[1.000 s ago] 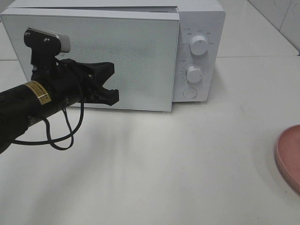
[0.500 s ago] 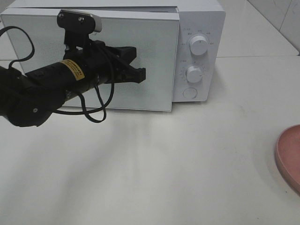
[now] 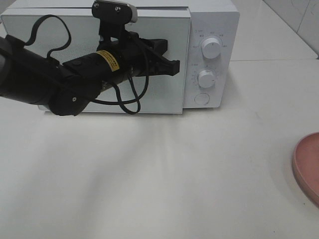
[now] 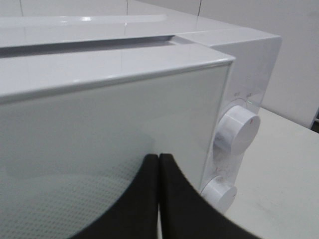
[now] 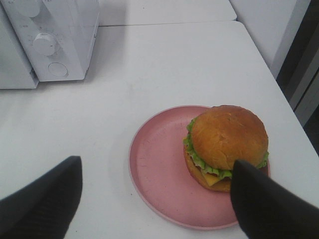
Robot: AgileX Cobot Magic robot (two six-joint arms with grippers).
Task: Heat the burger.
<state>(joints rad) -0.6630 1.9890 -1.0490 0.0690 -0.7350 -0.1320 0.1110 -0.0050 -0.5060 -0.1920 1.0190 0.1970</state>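
Left gripper [image 3: 169, 63] is closed, holding nothing, its tip up against the microwave [image 3: 212, 20] door [image 3: 154, 94] near the edge by the two knobs [image 3: 211, 49]. Door looks slightly ajar. Pink plate [image 3: 306, 167] sits at the table's right edge. Right gripper [image 5: 158, 191] hangs wide open, holding nothing, above the plate; the burger [image 5: 227, 144] rests on the plate, just beside one finger [image 5: 264, 204].
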